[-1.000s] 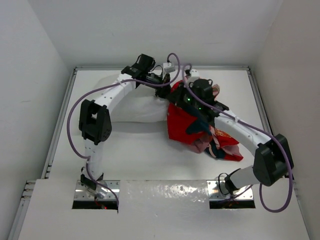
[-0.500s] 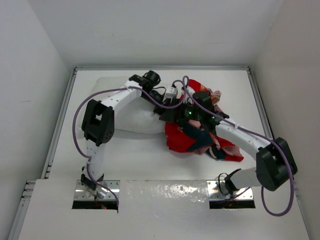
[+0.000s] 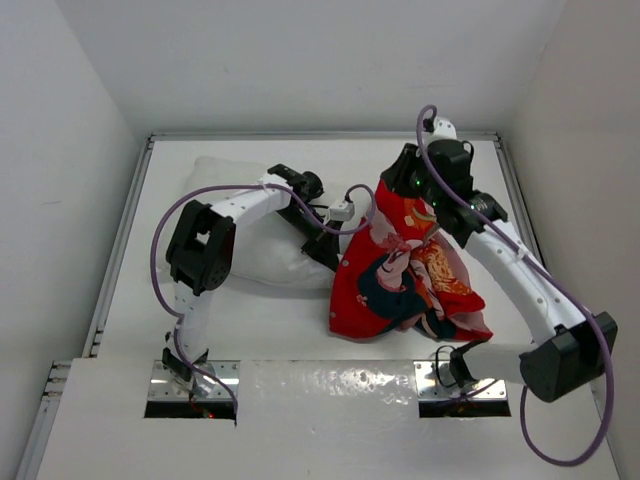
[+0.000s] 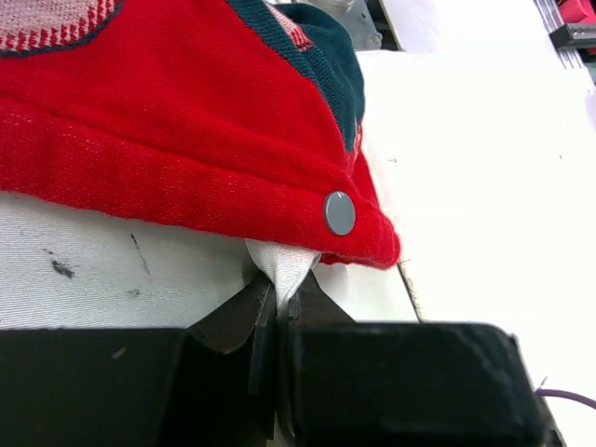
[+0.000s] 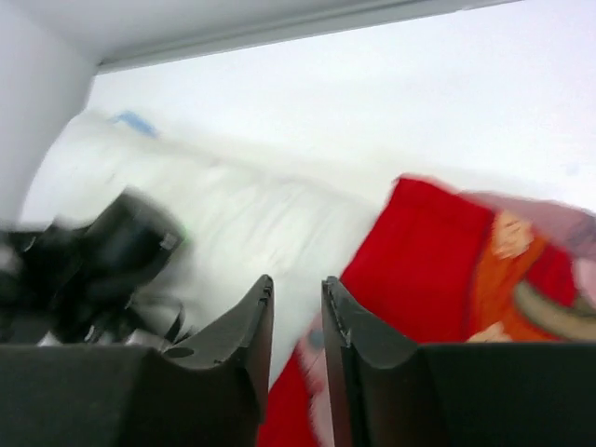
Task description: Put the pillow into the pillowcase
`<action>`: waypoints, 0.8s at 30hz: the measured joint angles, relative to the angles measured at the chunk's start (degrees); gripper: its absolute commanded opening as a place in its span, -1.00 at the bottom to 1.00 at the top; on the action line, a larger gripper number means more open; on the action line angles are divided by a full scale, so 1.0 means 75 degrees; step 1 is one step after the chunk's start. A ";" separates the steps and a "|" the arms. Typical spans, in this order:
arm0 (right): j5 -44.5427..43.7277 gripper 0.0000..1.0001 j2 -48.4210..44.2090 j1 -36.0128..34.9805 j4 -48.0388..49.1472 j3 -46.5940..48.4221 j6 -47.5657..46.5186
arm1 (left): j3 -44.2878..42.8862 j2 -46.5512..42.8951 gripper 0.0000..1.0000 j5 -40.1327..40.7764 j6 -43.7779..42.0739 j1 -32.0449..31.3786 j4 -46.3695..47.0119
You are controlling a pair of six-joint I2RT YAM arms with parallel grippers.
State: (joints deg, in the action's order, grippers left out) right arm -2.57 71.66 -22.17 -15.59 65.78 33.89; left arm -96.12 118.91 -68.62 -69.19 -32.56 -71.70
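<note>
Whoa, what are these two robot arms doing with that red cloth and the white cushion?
They are working on getting a pillow into a red pillowcase. The left tool is clamped shut on a corner of the pillow, right at the hem of the case. The right tool is up at the far end of the case, its jaws slightly apart; whether it grips any cloth is unclear. Most of the pillow lies outside the case.
</note>
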 measured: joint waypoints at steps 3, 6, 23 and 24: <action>-0.0592 0.24 0.0592 0.0236 -0.0154 0.0522 0.0017 | 0.0035 -0.0003 -0.94 0.0006 -0.0085 -0.0003 -0.0052; -0.1052 0.67 0.1451 0.0463 -0.0291 0.1090 -0.0102 | 0.0041 -0.0012 -0.86 0.0020 -0.0140 -0.0003 -0.0058; 0.2669 0.91 0.4744 0.1711 -0.1361 0.3168 -0.1271 | -0.0224 -0.0055 -0.74 0.0565 0.0294 -0.0006 0.0015; 0.2865 0.90 0.4741 0.1687 -0.1364 0.3034 -0.1276 | -0.0265 -0.0055 -0.74 0.0609 0.0300 -0.0006 0.0015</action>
State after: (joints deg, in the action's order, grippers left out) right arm 18.92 107.22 -9.52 -25.82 88.53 24.32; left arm -98.10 118.50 -64.05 -66.94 -32.60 -71.59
